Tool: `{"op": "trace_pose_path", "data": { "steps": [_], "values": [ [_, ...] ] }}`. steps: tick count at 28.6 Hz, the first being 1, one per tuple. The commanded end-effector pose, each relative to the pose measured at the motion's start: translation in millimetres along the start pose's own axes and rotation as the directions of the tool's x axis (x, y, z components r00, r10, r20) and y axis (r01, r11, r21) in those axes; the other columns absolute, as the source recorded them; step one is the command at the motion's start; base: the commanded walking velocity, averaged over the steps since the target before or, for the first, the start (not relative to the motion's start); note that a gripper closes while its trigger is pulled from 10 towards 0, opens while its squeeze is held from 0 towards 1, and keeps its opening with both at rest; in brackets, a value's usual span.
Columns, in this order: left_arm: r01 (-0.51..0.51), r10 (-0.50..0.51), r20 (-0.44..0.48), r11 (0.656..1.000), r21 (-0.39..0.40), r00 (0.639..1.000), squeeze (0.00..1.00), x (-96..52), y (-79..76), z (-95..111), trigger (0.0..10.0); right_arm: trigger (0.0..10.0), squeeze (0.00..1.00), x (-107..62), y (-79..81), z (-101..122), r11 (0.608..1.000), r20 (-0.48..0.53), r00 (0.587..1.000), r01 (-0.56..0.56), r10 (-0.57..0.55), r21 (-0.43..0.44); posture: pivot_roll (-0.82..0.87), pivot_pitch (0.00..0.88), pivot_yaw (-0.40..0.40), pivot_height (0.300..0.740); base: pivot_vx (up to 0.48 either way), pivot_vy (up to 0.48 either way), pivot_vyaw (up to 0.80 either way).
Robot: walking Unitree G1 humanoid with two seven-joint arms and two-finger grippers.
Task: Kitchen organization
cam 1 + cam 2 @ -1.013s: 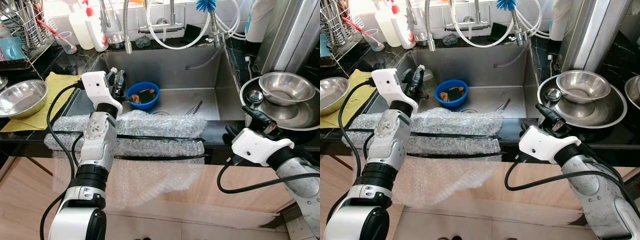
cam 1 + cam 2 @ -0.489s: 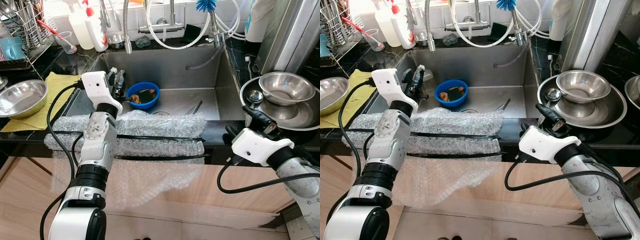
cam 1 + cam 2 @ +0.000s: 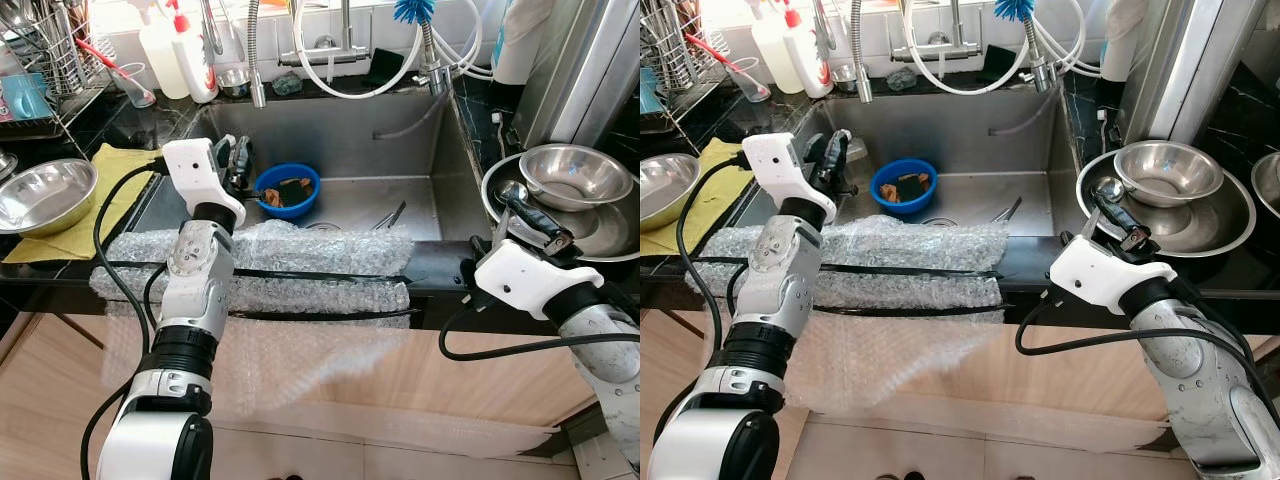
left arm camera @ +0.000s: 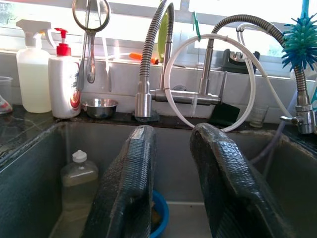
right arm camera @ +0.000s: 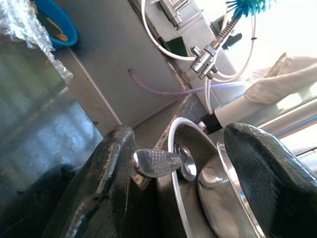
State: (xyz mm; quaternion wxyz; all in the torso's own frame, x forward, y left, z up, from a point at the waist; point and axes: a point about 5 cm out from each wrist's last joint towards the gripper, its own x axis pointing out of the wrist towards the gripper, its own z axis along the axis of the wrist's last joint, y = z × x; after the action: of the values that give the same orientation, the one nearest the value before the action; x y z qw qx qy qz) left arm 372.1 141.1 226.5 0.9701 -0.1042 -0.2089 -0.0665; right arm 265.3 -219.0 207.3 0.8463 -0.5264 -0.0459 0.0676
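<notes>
Both jaws released, left gripper (image 3: 238,160) over sink (image 3: 330,130), blue bowl (image 3: 287,190) holding scraps, right gripper (image 3: 528,215) beside stacked steel bowls (image 3: 570,175).

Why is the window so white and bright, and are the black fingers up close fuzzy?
In the left wrist view daylight washes out the window, and the left pincer looks soft up close. In the right wrist view the sky glares white and the right pincer is blurry; the spoon stays sharper.

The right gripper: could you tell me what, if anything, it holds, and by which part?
Nothing is held: the right gripper is open around the ladle handle's end, one finger touching it.
</notes>
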Motion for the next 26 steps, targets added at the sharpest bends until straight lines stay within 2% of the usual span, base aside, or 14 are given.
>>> {"op": "trace_pose_path", "data": {
  "steps": [1, 3, 4, 5, 6, 26],
  "values": [
    [-0.006, 0.006, 0.012, 1.000, 0.003, 1.000, 0.00, 2.4, 3.5, 4.2, 10.0, 10.0, 0.00, 1.2, -4.9, 2.6, 1.000, 0.006, 1.000, 0.022, -0.022, 0.009, -0.12, 0.114, 0.143, 0.740, 0.000, 0.000, 0.00],
    [-0.006, 0.006, 0.013, 1.000, 0.004, 1.000, 0.00, 2.6, 3.5, 4.5, 10.0, 10.0, 0.00, 1.5, -4.2, 3.3, 1.000, 0.011, 1.000, 0.020, -0.020, 0.013, -0.12, 0.113, 0.143, 0.740, 0.000, 0.000, 0.00],
    [-0.006, 0.006, 0.013, 1.000, 0.005, 1.000, 0.00, 2.6, 3.7, 4.4, 10.0, 4.0, 0.00, 1.7, -3.4, 4.3, 1.000, 0.018, 1.000, 0.017, -0.017, 0.017, -0.12, 0.112, 0.143, 0.740, 0.000, 0.000, 0.00],
    [-0.007, 0.007, 0.013, 1.000, 0.006, 1.000, 0.00, 2.6, 3.8, 4.5, 10.0, 0.4, 0.00, 1.8, -3.2, 4.9, 1.000, 0.022, 1.000, 0.017, -0.017, 0.019, -0.12, 0.112, 0.143, 0.740, 0.000, 0.000, 0.00],
    [-0.007, 0.007, 0.013, 1.000, 0.006, 1.000, 0.00, 2.6, 3.9, 4.6, 10.0, 0.0, 0.00, 2.0, -3.1, 5.7, 1.000, 0.027, 1.000, 0.016, -0.016, 0.021, -0.12, 0.112, 0.143, 0.740, 0.000, 0.000, 0.00],
    [-0.006, 0.006, 0.013, 1.000, 0.008, 1.000, 0.00, 3.1, 3.7, 4.9, 10.0, 0.0, 0.00, 2.4, 0.2, 8.9, 0.999, 0.046, 0.999, 0.000, -0.002, 0.040, -0.11, 0.112, 0.145, 0.740, 0.000, 0.000, 0.00]
  ]
}}
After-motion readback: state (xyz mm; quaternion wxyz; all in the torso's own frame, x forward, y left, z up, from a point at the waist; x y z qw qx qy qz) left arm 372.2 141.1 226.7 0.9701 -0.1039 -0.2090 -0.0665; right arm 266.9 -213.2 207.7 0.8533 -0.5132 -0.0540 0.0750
